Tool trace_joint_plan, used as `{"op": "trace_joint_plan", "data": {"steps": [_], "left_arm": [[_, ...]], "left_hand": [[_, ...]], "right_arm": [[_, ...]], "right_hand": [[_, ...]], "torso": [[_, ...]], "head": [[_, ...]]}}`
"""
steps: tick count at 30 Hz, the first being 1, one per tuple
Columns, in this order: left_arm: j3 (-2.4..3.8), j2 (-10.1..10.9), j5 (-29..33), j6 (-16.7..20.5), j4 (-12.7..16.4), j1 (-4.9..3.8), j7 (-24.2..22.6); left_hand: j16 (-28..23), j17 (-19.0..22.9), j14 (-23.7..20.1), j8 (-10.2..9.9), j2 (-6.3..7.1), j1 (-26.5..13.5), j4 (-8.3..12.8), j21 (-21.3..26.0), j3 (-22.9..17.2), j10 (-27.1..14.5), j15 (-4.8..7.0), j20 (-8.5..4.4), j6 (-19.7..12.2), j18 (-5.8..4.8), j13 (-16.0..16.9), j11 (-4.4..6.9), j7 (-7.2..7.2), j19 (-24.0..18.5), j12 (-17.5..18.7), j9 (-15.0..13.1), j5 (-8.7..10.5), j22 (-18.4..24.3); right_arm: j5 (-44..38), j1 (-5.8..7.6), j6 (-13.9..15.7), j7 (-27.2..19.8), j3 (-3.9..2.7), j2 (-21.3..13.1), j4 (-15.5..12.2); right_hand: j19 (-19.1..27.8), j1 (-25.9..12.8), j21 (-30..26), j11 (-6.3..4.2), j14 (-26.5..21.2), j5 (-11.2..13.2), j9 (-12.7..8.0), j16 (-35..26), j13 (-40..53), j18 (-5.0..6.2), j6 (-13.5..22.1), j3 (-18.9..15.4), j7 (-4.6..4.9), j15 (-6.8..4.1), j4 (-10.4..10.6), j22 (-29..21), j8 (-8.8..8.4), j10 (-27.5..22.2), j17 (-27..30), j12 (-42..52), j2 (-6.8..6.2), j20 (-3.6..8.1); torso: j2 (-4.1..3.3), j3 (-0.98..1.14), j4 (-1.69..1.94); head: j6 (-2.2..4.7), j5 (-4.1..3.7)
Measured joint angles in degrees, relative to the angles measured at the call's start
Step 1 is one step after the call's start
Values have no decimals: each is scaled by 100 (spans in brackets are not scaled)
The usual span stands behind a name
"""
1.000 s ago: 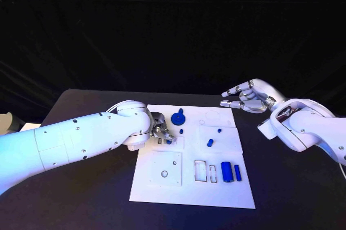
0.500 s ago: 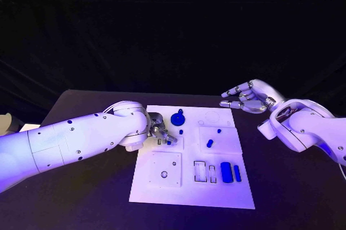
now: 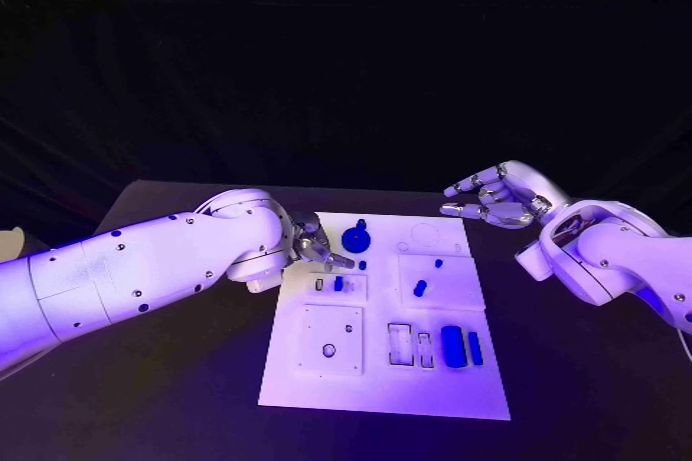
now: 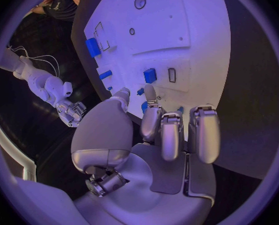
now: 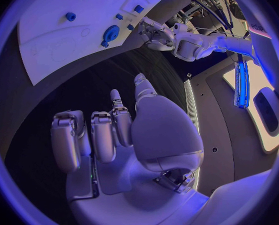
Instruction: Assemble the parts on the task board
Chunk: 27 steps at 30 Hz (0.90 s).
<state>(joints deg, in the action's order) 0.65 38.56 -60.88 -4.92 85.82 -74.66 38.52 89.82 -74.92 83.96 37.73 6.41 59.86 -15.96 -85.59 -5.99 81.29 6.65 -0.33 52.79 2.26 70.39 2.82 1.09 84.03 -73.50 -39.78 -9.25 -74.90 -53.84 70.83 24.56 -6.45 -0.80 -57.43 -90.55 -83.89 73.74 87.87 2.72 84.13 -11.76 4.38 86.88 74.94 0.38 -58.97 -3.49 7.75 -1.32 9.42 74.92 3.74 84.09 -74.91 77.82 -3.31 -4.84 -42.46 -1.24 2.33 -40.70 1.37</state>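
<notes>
white task board (image 3: 378, 381), blue parts (image 3: 451, 344)

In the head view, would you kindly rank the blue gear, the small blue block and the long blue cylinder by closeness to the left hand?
1. Blue gear, beside the left hand.
2. Small blue block, just nearer the robot.
3. Long blue cylinder, toward the board's near right corner.

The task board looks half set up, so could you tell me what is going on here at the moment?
The robot is assembling small blue parts on the white task board. Its left hand hovers over the board's far left area, close to the blue gear, with nothing visibly in its fingers. The right hand waits open off the board's far right corner, holding nothing. A blue cylinder and other pieces lie on the board.
</notes>
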Motion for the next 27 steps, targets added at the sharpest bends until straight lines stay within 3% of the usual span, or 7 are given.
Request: {"op": "trace_joint_plan", "data": {"steps": [5,8,10,14,18,27], "left_arm": [[55,9,106,-243,-264,-215,0],[77,-84,163,-470,-611,-378,-1],[78,-180,192,-598,-835,-435,-2],[54,-409,223,-817,-1266,-484,-17],[-2,-609,219,-958,-1638,-502,-40],[-132,-915,144,-1175,-2182,-499,-72]], "left_hand": [[0,0,0,-345,-103,319,46,128,125,-185,-124,104,-215,0,-240,-141,156,0,217,277,0,-3],[0,0,11,-545,-146,426,27,151,253,-266,-197,165,-279,0,-331,-207,219,0,296,494,0,-5],[0,0,10,-630,-165,445,-4,151,305,-278,-197,165,-296,0,-362,-218,236,0,297,600,0,-5],[0,0,-10,-683,-203,483,-38,173,422,-298,-217,206,-260,0,-394,-239,272,-1,328,730,38,-4],[0,1,-10,-685,-225,461,-54,173,595,-298,-217,206,-147,0,-389,-239,257,-1,329,824,326,-4],[0,1,-10,-590,-295,511,-41,134,690,-277,-217,206,-36,0,-354,-218,207,-1,294,833,354,-4]], "right_arm": [[3,-6,-3,0,3,1,20],[4,-8,-3,0,5,2,39],[5,-8,-3,0,5,6,49],[7,-8,-3,0,5,27,66],[8,-9,-3,0,5,48,75],[10,-10,-3,0,5,83,95]], "right_hand": [[0,0,0,0,0,0,0,0,0,0,0,0,0,0,0,0,0,0,0,0,0,0],[0,0,0,0,0,0,0,0,0,0,0,0,0,0,0,-1,0,0,0,0,0,0],[0,0,0,0,0,-2,0,0,0,0,0,0,0,0,0,-1,0,0,0,0,0,0],[0,0,0,0,0,-24,0,0,0,0,0,0,0,0,0,-1,0,0,1,0,0,0],[0,0,0,0,0,-23,0,0,0,0,0,1,0,0,-1,-1,0,0,1,0,0,0],[0,0,0,0,0,-23,0,0,0,0,0,1,0,0,-1,-1,0,0,-4,0,0,0]], "torso": [[0,3,1],[2,3,4],[4,3,5],[1,-1,4],[-8,-10,3],[-14,-15,1]], "head": [[10,-7],[16,-7],[22,-4],[40,4],[45,5],[51,20]]}}
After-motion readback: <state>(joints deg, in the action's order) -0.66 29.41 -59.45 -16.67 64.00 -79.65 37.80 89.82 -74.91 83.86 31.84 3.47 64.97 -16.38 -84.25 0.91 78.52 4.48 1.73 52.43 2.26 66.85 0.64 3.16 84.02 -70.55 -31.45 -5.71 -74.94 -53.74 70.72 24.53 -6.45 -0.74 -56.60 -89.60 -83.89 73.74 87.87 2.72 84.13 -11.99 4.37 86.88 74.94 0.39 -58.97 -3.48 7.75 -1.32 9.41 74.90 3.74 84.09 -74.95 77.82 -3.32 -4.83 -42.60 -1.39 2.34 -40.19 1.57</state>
